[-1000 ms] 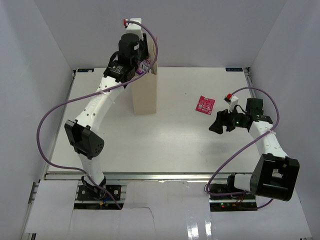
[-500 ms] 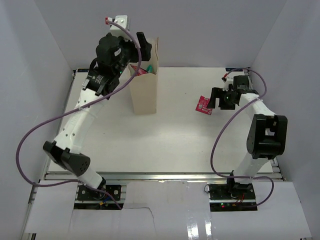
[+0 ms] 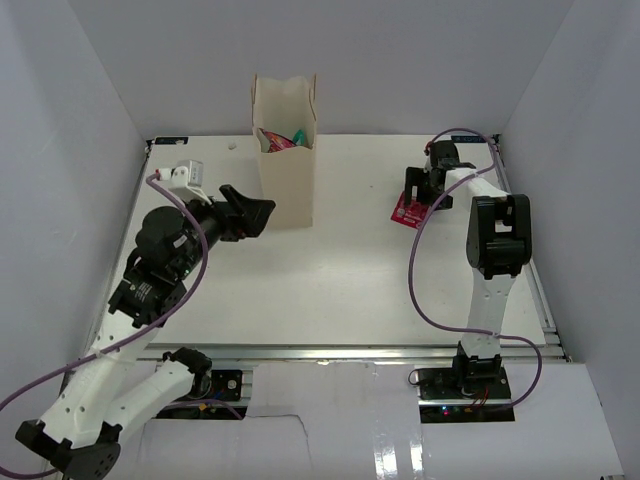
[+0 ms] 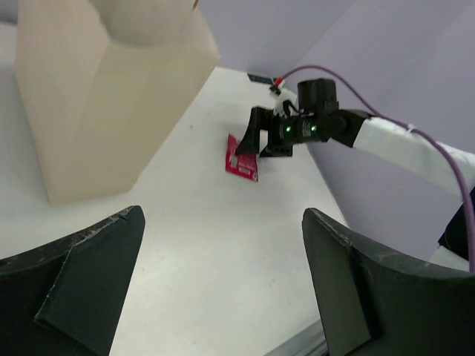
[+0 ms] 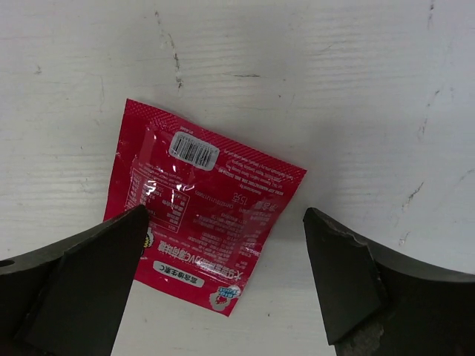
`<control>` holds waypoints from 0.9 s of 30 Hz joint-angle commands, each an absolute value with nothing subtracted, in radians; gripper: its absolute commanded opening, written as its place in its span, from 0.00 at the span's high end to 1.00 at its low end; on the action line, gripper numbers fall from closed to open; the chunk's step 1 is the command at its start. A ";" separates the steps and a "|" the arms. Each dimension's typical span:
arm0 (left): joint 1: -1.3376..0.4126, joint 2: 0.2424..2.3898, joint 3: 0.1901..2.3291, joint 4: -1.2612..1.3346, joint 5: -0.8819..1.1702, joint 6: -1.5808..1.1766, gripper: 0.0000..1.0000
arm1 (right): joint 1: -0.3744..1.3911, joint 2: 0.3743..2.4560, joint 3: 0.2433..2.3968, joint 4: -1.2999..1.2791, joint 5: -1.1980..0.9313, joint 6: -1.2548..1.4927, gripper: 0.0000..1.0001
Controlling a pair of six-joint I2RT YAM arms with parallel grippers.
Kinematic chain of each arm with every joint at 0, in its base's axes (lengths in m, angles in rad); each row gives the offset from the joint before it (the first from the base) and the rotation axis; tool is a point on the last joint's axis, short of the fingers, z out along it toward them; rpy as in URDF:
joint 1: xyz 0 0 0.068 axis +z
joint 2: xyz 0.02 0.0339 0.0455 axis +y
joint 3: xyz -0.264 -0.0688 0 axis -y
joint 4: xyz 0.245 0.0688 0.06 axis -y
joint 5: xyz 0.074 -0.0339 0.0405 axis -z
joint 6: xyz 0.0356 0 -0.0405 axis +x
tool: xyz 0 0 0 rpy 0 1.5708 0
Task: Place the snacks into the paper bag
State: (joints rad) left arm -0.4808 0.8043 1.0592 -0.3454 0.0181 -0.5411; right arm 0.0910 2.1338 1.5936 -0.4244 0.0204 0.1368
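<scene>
Table (image 3: 350,290): one flat white surface, scuffed and scratched as seen in the right wrist view, enclosed by plain white walls.

Arms: two, white-and-black, each trailing one purple cable.

Paper bag (image 3: 288,185): one. Tall, narrow, cream-beige paper with smooth matte sides. It stands upright on the far left-centre of the table, with its long axis vertical and its mouth open upward. At least two packets (image 3: 283,140) show in the mouth, one pink-red and one green; any others are hidden.

Left gripper (image 3: 265,212): points toward the bag's left side, near it and not touching it. The jaws are spread wide with nothing between them. The fingers are dark, blunt and wedge-shaped.

Right gripper (image 3: 415,195): points down at the table on the far right, directly over the loose packet. The jaws are spread wide and straddle the packet without pinching it. In the right wrist view one finger overlaps the packet's lower left corner; contact cannot be determined.

Red packet (image 5: 204,215): one remains on the table, well apart from the bag and to its right.
- Position: lies flat, with its edges skewed to the table edges.
- Shape: nearly square, so no long axis stands out.
- Material: glossy crinkled film with sealed margins.
- Markings: a white barcode patch sits near the far end, and the white lettering reads upside down in the right wrist view.
</scene>
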 commanded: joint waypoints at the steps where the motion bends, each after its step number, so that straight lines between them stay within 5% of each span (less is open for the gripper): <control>1: -0.476 0.750 0.974 -0.365 0.015 -0.667 0.02 | 0.087 2.149 1.628 -0.433 0.065 0.169 0.09; 9: -0.477 0.721 0.910 -0.365 0.018 -0.707 0.02 | 0.094 2.177 1.559 -0.439 0.009 0.222 0.28; 23: -0.477 0.695 0.842 -0.357 0.025 -0.735 0.02 | 0.068 2.086 1.440 -0.367 -0.096 0.166 0.83; 27: -0.477 0.677 0.828 -0.356 0.020 -0.741 0.02 | 0.057 1.970 1.421 -0.316 -0.239 0.020 0.92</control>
